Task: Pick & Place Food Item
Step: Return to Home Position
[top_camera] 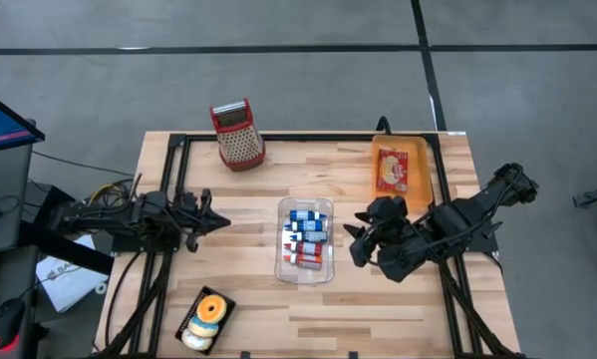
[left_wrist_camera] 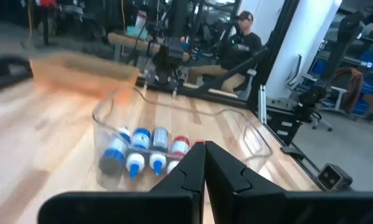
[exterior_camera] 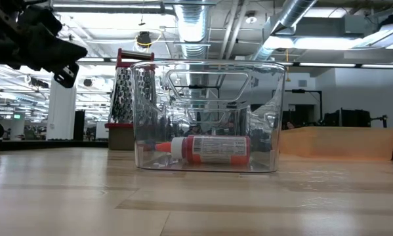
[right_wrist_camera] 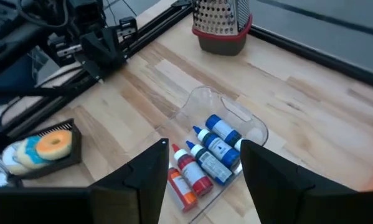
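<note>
At the table's front-left corner the black bin (right_wrist_camera: 61,160) holds the donuts (right_wrist_camera: 37,149), stacked on one another. An orange donut (right_wrist_camera: 53,144) lies on top, with blue and white showing under it; the rest of the stack is covered, and its colours cannot be told apart.

Just right of the bin's side of the table, the left gripper (top_camera: 221,221) hangs above the wood, pointing toward the table's middle. Its jaws are pressed together with nothing between them.

A clear bin (top_camera: 323,206) stands at the middle of the table, between the two grippers. Blue-capped and red-capped bottles (top_camera: 306,237) lie side by side in it. Their labels carry print, but none of it can be read, even on the red bottle seen close in the low view.

The right gripper (top_camera: 357,237) hovers just right of the clear bin, its jaws partly open and empty.

A red-trimmed grater (top_camera: 238,135) stands upright near the far edge. An orange tray (top_camera: 378,160) at the far right holds a red-and-white packet (top_camera: 394,172) whose printing is too small to make out.

Beyond the table a seated person (left_wrist_camera: 242,40) shows, partly cut off by framing and equipment.
</note>
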Available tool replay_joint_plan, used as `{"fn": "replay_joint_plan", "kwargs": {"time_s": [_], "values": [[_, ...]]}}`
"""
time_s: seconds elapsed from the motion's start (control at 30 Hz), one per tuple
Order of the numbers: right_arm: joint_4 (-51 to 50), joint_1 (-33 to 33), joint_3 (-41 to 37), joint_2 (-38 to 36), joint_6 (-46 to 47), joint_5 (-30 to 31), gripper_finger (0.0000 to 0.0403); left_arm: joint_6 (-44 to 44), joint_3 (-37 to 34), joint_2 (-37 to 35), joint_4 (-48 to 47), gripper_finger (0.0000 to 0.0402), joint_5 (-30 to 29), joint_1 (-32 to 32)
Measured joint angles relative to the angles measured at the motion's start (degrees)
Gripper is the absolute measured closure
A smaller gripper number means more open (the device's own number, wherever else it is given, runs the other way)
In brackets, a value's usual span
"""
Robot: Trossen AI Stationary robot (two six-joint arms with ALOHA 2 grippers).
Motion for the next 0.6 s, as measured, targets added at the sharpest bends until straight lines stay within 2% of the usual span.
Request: {"fn": "replay_joint_plan", "kwargs": {"time_s": [0.2,0.33,0.43,0.53,0.6], "values": [[1.73,-1.58,0.00,0.00,-9.11,-0.02,0.0212,-1.70,0.00,3.55,-0.01,0.0400,0.15,0.00],[5.57,-3.09,0.00,0.00,-19.15,-0.12,0.0212,-2.34,-0.12,6.09,1.05,0.0400,0.20,0.00],[12.88,-5.10,-1.99,-0.20,-28.85,-1.01,0.0212,-2.34,-0.13,7.62,2.71,0.0400,0.19,0.00],[23.64,-7.50,-6.65,-0.47,-40.67,-5.90,0.0212,-2.34,-0.13,8.94,3.16,0.0400,0.18,0.00],[33.24,-9.39,-10.59,-0.52,-47.69,-12.49,0.0212,-2.34,-0.13,9.48,3.18,0.0400,0.19,0.00]]}}
